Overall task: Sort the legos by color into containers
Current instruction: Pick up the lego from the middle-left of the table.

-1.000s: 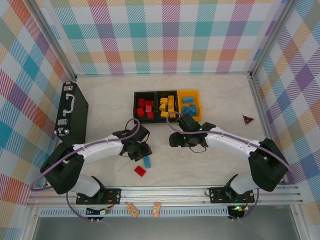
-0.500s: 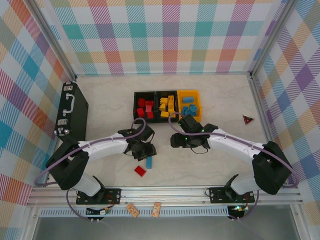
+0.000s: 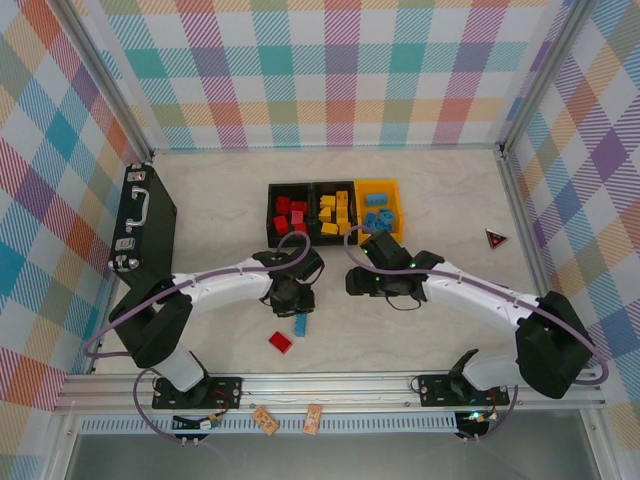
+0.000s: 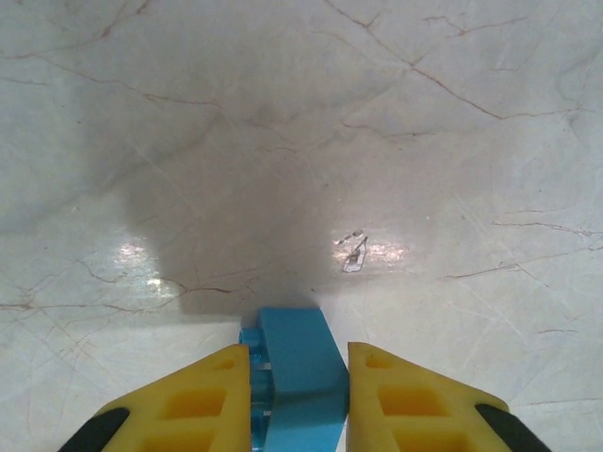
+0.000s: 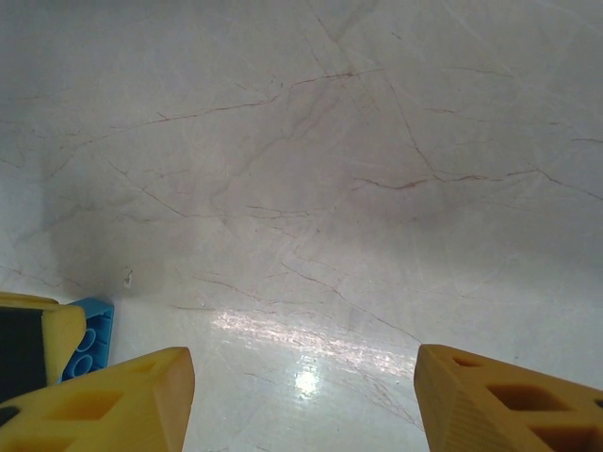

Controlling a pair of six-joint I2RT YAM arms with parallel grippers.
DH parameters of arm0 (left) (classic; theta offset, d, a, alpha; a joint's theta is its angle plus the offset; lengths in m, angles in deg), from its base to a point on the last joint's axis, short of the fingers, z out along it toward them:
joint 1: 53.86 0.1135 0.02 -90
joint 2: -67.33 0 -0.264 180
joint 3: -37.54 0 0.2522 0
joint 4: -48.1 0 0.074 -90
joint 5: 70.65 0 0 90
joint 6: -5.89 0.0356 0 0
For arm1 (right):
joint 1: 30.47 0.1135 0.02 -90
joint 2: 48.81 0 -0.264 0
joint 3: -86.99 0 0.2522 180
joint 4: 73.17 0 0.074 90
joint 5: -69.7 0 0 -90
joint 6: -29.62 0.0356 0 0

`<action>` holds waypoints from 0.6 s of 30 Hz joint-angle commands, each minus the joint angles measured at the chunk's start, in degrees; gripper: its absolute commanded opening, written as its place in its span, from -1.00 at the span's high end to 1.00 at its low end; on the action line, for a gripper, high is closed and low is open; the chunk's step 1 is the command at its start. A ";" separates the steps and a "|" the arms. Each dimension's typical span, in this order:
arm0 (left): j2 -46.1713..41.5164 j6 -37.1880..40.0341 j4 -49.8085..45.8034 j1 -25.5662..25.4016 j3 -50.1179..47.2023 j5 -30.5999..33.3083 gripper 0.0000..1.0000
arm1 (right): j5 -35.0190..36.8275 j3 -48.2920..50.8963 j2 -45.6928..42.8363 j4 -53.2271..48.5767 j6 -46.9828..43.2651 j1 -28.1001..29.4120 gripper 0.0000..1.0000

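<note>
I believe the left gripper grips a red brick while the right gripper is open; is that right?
Not quite: the left gripper grips a blue brick, as the left wrist view shows; the right gripper is open.

There are three small open rectangular plastic bins [image 3: 330,184] joined in a row, two black and one orange-yellow, holding bricks too crowded to count, one red studded plastic brick [image 3: 280,341] and one blue studded plastic brick [image 3: 299,325] outside them, one black briefcase [image 3: 145,225], and one small red-and-black triangle [image 3: 496,238].

Containers [image 3: 313,200] stand mid-table, briefcase [image 3: 148,225] to their left, triangle [image 3: 495,238] right, one lego [image 3: 280,341] seemingly loose in front.
</note>
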 commanded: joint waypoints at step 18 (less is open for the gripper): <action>4.85 2.41 -4.36 -2.05 3.52 4.31 0.73 | 0.78 1.70 -3.03 -1.42 1.22 -1.47 -0.28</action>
